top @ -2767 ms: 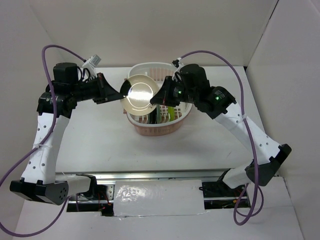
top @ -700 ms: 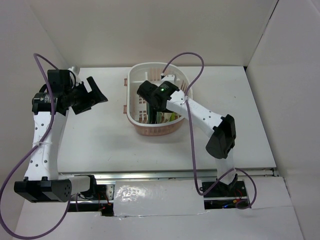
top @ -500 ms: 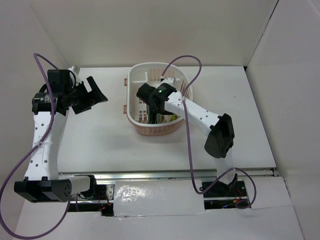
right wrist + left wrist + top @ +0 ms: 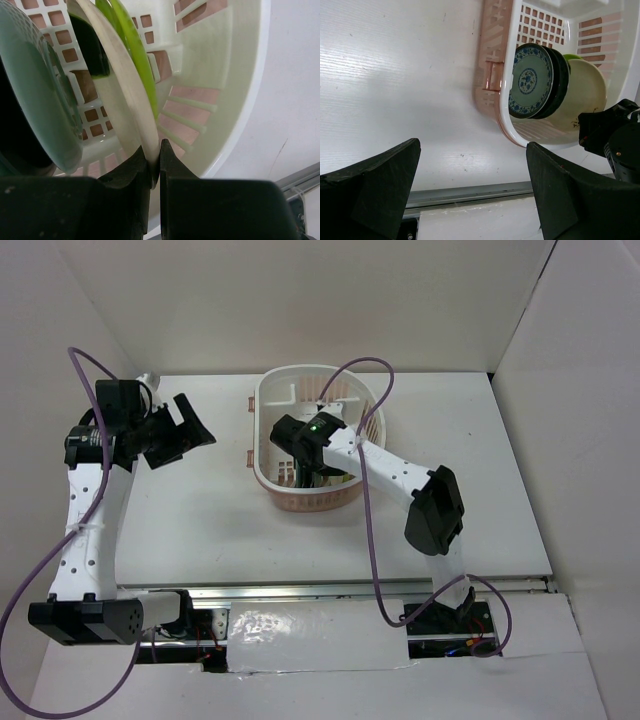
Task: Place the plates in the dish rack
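The pink and white dish rack [image 4: 265,400] stands at the table's far middle. In the right wrist view my right gripper [image 4: 156,156] is shut on the upper rim of the tan plate [image 4: 112,95], which stands on edge inside the rack [image 4: 235,75]. The lime-green plate [image 4: 132,45] stands right behind it, and a teal plate [image 4: 35,85] and a black one stand on the other side. The left wrist view shows the patterned teal plate [image 4: 530,80], the black plate [image 4: 561,75] and the tan plate [image 4: 585,92] upright in a row. My left gripper [image 4: 190,425] hangs open and holds nothing, left of the rack.
The rack's pink handle [image 4: 492,75] sticks out toward my left gripper [image 4: 472,146]. A metal rail [image 4: 470,192] runs along the table's near edge. White walls close in the table at the back and on both sides.
The tan plate, earlier held above the rack between both grippers, is now down in the rack in the right gripper alone. The left gripper has let go and drawn back left.
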Controlling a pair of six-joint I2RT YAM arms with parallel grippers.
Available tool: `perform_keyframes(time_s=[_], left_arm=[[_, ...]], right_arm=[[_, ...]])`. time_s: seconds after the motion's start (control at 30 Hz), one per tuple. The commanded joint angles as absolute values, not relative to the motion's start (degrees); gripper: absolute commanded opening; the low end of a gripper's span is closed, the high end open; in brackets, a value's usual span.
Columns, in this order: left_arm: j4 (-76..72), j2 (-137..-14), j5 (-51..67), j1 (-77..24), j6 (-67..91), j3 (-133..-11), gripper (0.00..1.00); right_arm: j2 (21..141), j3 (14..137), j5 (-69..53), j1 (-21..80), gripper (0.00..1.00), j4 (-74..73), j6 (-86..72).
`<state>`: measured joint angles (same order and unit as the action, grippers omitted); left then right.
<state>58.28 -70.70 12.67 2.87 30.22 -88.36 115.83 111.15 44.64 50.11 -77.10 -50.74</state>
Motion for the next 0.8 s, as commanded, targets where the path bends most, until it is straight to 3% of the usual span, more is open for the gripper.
perform_keyframes(time_s=[0.0,0.77], left_arm=[[56.7,-69.2,12.7,3.3,30.0,-88.2,0.99],[56.9,-69.1,12.3,3.5,29.7,-88.2,0.99]], right_arm=[[116.4,109.8,43.8,50.6,0.0,-75.9,-51.6],[115.6,110.6,41.5,51.4,0.0,-74.7,-50.4]])
